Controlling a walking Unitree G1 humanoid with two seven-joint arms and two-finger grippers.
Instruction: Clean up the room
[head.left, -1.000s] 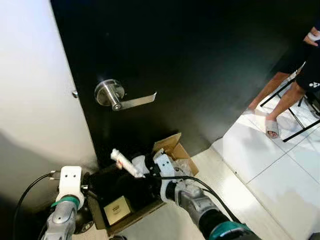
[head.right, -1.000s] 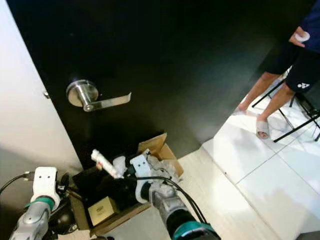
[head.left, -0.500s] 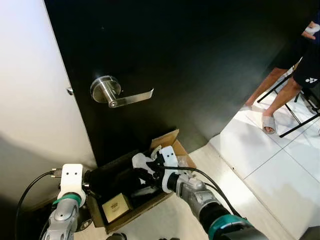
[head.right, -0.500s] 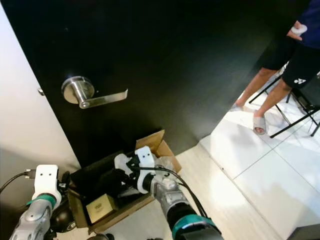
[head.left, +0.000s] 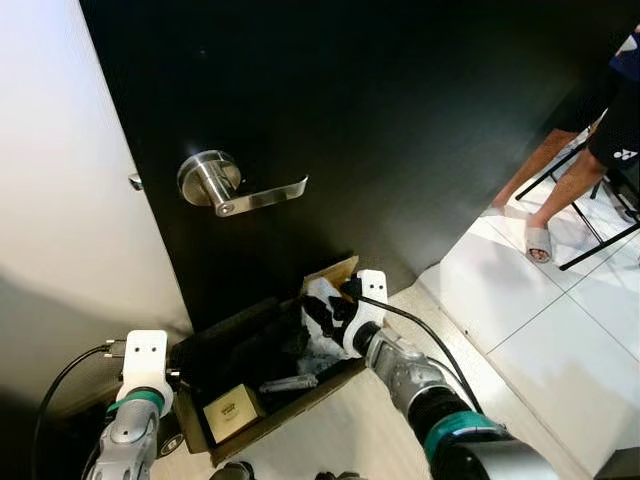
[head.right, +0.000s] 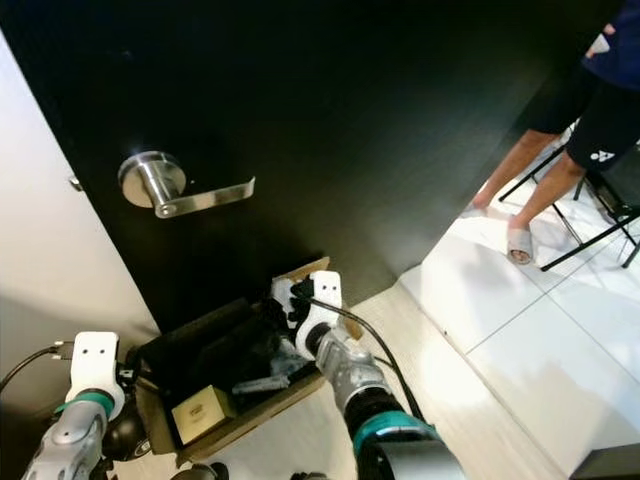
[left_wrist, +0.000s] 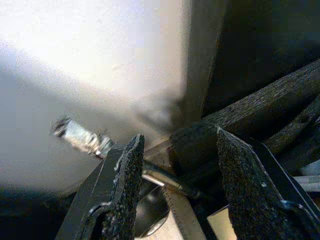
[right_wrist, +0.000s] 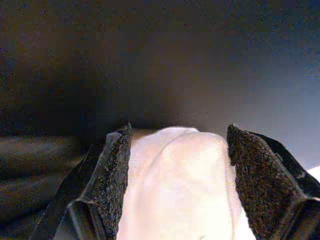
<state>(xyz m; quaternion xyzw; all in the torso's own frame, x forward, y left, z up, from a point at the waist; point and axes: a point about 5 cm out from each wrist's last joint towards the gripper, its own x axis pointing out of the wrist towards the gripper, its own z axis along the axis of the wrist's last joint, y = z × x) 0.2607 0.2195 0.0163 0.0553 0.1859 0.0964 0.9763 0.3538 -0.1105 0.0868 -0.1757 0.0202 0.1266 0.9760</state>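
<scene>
Right pincer (head.left: 322, 312) open around white crumpled object, over cardboard box (head.left: 262, 425); left pincer (left_wrist: 175, 180) open, empty.

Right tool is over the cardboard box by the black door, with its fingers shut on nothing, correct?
Not quite. The right tool is over the cardboard box by the black door, but its fingers are open, with a white crumpled object between them. The right wrist view shows this.

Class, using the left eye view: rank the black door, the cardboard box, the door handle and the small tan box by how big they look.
1. black door
2. cardboard box
3. door handle
4. small tan box

The handle is nearer the camera, so its rank over the tan box is unsure.
</scene>
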